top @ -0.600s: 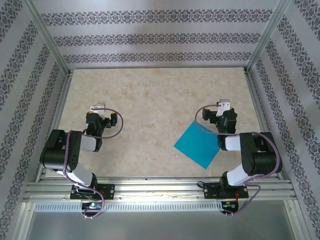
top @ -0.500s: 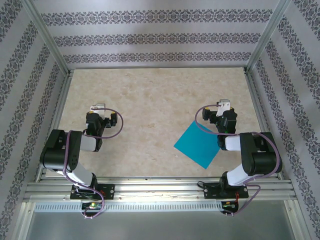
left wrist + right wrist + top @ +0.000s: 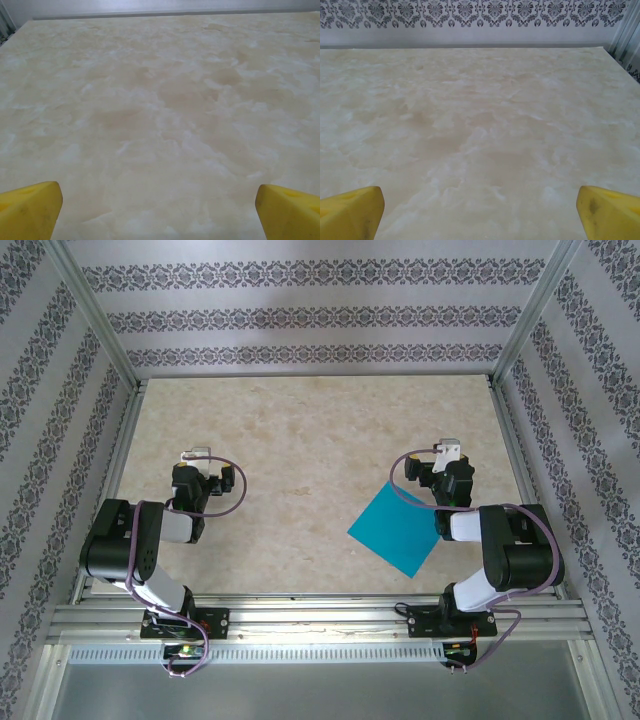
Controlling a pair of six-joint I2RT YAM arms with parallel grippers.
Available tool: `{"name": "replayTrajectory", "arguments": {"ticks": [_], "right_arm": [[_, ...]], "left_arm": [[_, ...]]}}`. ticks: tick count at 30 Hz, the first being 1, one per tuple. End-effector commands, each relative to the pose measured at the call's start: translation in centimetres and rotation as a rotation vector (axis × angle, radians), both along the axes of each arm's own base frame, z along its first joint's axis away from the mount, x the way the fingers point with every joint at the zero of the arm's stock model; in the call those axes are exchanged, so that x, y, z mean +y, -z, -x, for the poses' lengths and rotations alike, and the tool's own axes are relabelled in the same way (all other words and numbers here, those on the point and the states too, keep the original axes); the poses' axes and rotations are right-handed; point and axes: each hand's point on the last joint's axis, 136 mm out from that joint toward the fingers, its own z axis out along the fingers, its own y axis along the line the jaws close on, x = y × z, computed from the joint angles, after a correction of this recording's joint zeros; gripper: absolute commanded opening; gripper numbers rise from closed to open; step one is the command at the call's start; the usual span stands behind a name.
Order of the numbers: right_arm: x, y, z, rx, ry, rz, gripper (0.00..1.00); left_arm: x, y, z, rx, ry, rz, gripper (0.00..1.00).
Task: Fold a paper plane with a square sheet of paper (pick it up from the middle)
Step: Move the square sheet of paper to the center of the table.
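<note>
The square sheet of paper (image 3: 397,528), teal-blue and turned like a diamond, lies flat on the table near the front right, its right corner tucked under my right arm. My right gripper (image 3: 449,454) sits just beyond the sheet's far corner, open, with bare table between its yellow fingertips (image 3: 351,210). Over at the left, my left gripper (image 3: 196,457) is open too, far from the paper, and its yellow fingertips (image 3: 29,207) frame nothing but tabletop. No paper plane is in view.
The beige marbled table (image 3: 300,440) is fenced by metal posts and patterned walls (image 3: 300,315) at the back and sides. Both arm bases are bolted to the rail (image 3: 320,620) along the near edge.
</note>
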Motion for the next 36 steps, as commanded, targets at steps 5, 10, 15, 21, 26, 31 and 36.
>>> {"name": "replayTrajectory", "arguments": {"ticks": [5, 10, 15, 21, 26, 31, 36], "right_arm": [[-0.1, -0.5, -0.1, -0.020, 0.018, -0.011, 0.98], [1.1, -0.7, -0.1, -0.017, -0.050, 0.004, 0.98], [1.3, -2.1, 0.6, -0.048, -0.054, 0.011, 0.98], [0.9, -4.3, 2.1, 0.055, 0.001, -0.096, 0.98], [0.2, -5.0, 4.3, 0.281, 0.118, -0.289, 0.98], [2.7, -5.2, 6.0, 0.481, 0.062, -0.700, 0.98], [6.4, -2.9, 8.2, 0.651, -0.027, -1.071, 0.97]], "left_arm": [[0.3, -0.9, -0.5, -0.031, 0.003, -0.002, 0.99], [-0.7, -1.4, 0.2, -0.077, 0.056, -0.014, 1.00], [-0.6, -3.4, 0.9, -0.099, 0.044, -0.012, 0.99], [0.1, -4.9, 1.5, 0.025, -0.031, 0.070, 0.99], [0.7, -6.3, 2.8, 0.098, -0.114, 0.163, 0.99], [0.3, -8.2, 4.0, 0.102, -0.160, 0.314, 0.99], [-4.1, -9.2, 4.9, 0.124, 0.062, 0.465, 0.99]]}}
